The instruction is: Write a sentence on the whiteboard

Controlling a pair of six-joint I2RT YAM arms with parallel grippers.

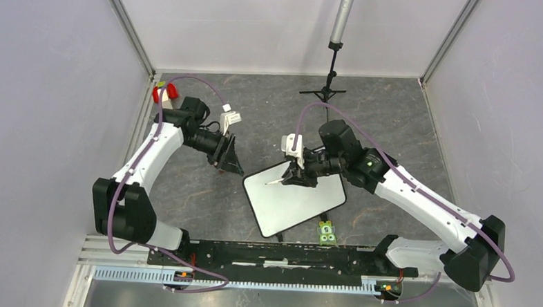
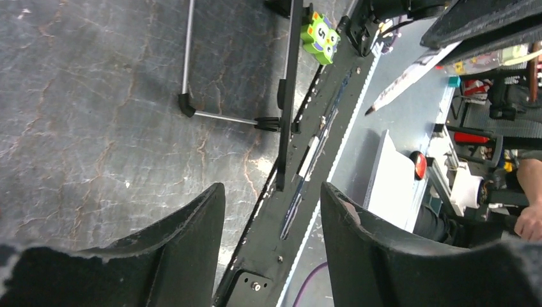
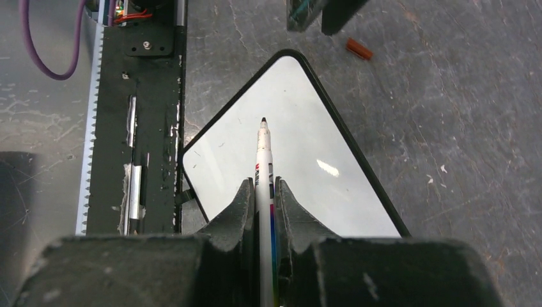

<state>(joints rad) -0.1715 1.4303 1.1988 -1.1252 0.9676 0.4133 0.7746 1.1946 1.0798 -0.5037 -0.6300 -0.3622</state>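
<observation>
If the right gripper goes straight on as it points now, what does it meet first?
Likely the whiteboard: the marker held by the right gripper aims at its surface; depth unclear.

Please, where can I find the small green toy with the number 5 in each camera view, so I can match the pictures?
Top external: the green toy at lower centre, between the whiteboard and the black rail.
Left wrist: at the top edge, right of centre, beside the rail.
Right wrist: not in it.
Shared landmark: the black rail, visible in all three views.
</observation>
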